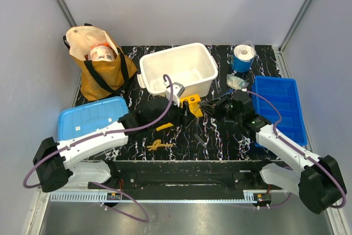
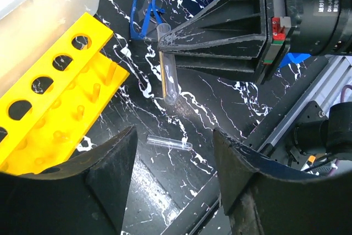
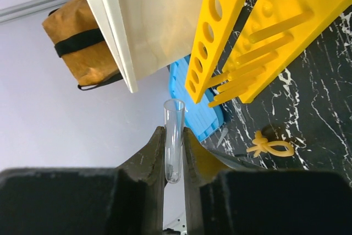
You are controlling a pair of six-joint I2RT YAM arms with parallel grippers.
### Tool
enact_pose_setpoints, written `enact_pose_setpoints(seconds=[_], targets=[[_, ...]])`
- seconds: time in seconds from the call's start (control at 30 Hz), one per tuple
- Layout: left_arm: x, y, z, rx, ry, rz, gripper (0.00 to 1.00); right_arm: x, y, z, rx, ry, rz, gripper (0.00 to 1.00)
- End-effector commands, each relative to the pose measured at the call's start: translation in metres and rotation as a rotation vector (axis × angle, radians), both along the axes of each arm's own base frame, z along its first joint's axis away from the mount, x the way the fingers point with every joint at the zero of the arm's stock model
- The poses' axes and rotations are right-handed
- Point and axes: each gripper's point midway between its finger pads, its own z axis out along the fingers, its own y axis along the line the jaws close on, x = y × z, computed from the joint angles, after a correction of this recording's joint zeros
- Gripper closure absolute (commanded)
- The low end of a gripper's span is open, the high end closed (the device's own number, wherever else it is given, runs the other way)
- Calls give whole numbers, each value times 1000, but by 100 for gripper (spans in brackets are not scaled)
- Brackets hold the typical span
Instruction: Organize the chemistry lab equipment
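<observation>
My right gripper [image 3: 174, 131] is shut on a thin clear test tube [image 3: 174, 136] and holds it above the table, open end pointing toward the yellow tube rack [image 3: 247, 42]. The left wrist view shows that gripper [image 2: 163, 43] with the tube [image 2: 168, 78] hanging from its tips. My left gripper [image 2: 176, 180] is open and empty above a second clear tube [image 2: 169, 143] lying on the black table, right of the rack [image 2: 49, 103]. Blue-framed safety glasses [image 2: 144, 9] lie beyond. A yellow knotted piece [image 1: 159, 146] lies at the front. A clear packet [image 1: 237, 82] lies by the blue tray.
A white bin [image 1: 177, 70] stands at the back centre and a brown cloth bag [image 1: 99, 64] at the back left. A blue lid [image 1: 91, 116] lies left, a blue tray [image 1: 280, 105] right, and a blue roll [image 1: 242, 58] behind it. The yellow tube rack stands mid-table.
</observation>
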Motion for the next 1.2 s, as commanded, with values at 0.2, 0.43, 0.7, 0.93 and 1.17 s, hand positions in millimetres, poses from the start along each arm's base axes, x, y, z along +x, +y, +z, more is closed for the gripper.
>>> enact_pose_setpoints(seconds=[0.2, 0.43, 0.7, 0.93, 1.17], targets=[[25, -31, 40, -116, -98, 48, 46, -1, -1, 32, 116, -66, -25, 84], [29, -33, 42, -128, -108, 59, 50, -4, -2, 31, 127, -65, -26, 84], [33, -38, 35, -120, -102, 65, 55, -4, -1, 32, 140, -65, -22, 84], [33, -43, 36, -128, -96, 56, 57, -5, 0, 31, 146, -65, -21, 84], [33, -45, 29, -129, -70, 57, 63, -6, -1, 26, 147, -56, -20, 84]])
